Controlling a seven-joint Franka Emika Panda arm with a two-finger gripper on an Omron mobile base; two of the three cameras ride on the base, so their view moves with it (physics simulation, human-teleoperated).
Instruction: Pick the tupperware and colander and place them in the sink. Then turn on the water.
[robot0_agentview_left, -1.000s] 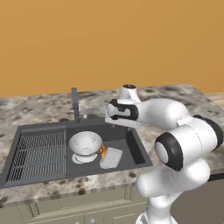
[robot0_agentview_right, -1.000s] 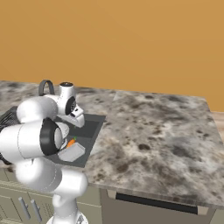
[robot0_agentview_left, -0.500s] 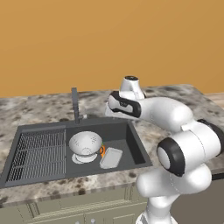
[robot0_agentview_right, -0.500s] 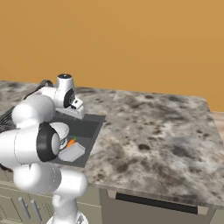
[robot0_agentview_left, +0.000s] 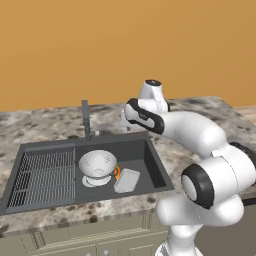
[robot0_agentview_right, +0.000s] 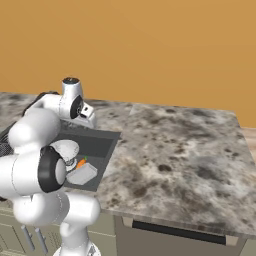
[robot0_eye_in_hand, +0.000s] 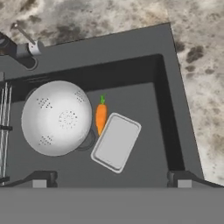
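**A:** Start with the big picture. Where does everything sit?

**B:** The dark grey rectangular recessed sink (robot0_agentview_left: 155, 162) already holds both items. The round white perforated colander (robot0_eye_in_hand: 56, 117) lies open side up beside the ribbed drainboard, and the small translucent pale rectangular tupperware (robot0_eye_in_hand: 116, 141) lies flat just beside it, with a small orange carrot (robot0_eye_in_hand: 101, 117) between them, touching or nearly touching both.

**A:** So the placing looks done?

**B:** I'd judge so. What remains is the water; no stream falls from the dark upright faucet (robot0_agentview_left: 86, 119).

**A:** And the hand?

**B:** The two-finger gripper (robot0_eye_in_hand: 111, 180) hangs high over the basin, looking down into it. Its dark tips stand wide apart with nothing between them.

**A:** How should it go about the tap?

**B:** The small silver-tipped lever (robot0_eye_in_hand: 27, 40) sits at the faucet base on the back rim. I'd bring the hand across to that corner, lower beside the upright spout rather than over it, and push the lever with one fingertip, gently, so the arm doesn't snag the spout.
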